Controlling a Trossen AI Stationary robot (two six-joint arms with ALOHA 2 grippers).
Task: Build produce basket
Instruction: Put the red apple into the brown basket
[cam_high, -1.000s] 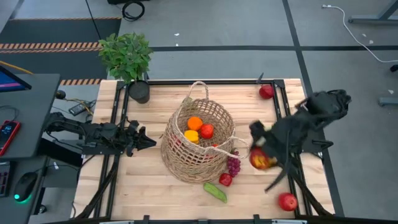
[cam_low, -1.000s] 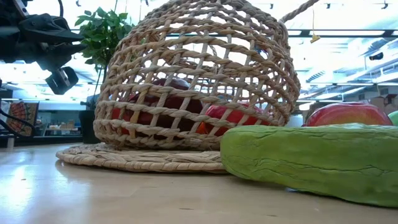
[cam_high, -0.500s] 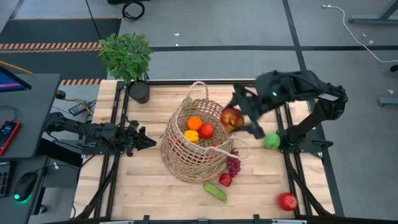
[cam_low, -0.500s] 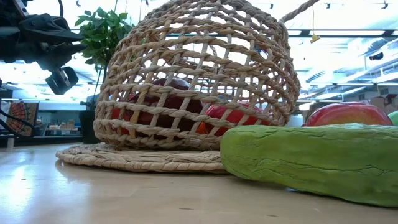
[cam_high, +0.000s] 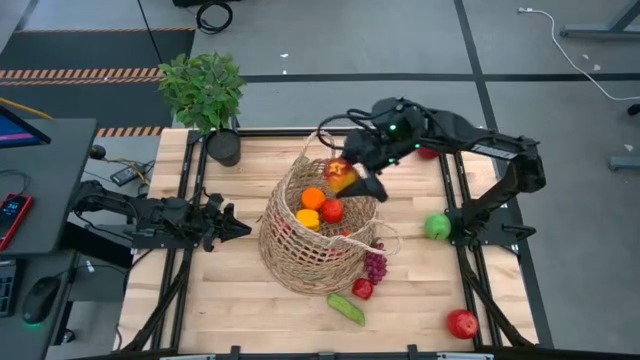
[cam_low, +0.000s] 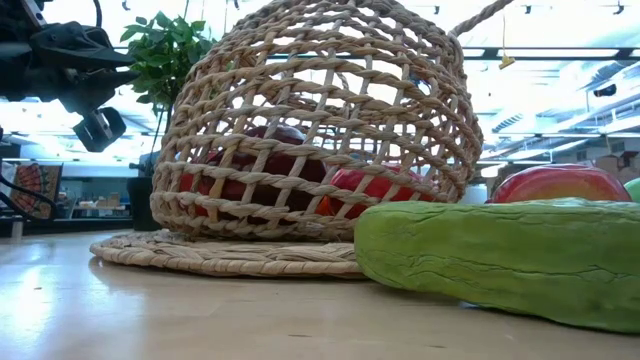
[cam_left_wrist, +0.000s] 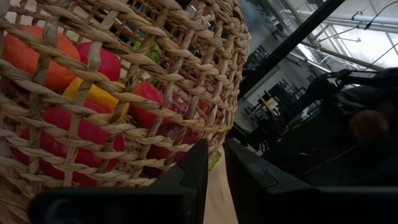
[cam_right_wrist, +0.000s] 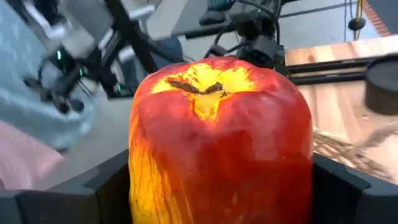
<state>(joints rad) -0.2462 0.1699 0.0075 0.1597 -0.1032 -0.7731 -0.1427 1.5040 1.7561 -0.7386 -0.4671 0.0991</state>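
Note:
The wicker basket (cam_high: 300, 262) stands mid-table, holding an orange (cam_high: 313, 198), a yellow pepper (cam_high: 308, 218) and a red fruit (cam_high: 332, 210). My right gripper (cam_high: 345, 178) hangs over the basket's far rim, shut on a red-and-yellow apple (cam_right_wrist: 217, 143). On the table to the basket's right and near side lie purple grapes (cam_high: 376, 266), a small red piece (cam_high: 362, 289) and a cucumber (cam_high: 346, 307). A green apple (cam_high: 437, 226) and a red apple (cam_high: 462, 323) lie farther right. My left gripper (cam_high: 243, 227) waits level at the basket's left side, slightly open. My right gripper pinches the apple between its two fingers (cam_right_wrist: 102, 186), one on each of the apple's sides (cam_right_wrist: 140, 180). The stem hollow (cam_right_wrist: 196, 87) faces back toward the wrist. The apple is lifted clear, above the basket's far rim.
A potted plant (cam_high: 205, 90) in a black pot (cam_high: 224, 148) stands at the far left corner. Another red apple (cam_high: 428, 150) lies at the far right, partly under my right arm. Black frame rails (cam_high: 455, 200) run along the table's sides.
My right gripper has carried the apple from beside the grapes at the table's right toward the far edge and then left, ending over the basket's far rim, and it has rolled on the way. The green apple, hidden under the arm before, now shows.

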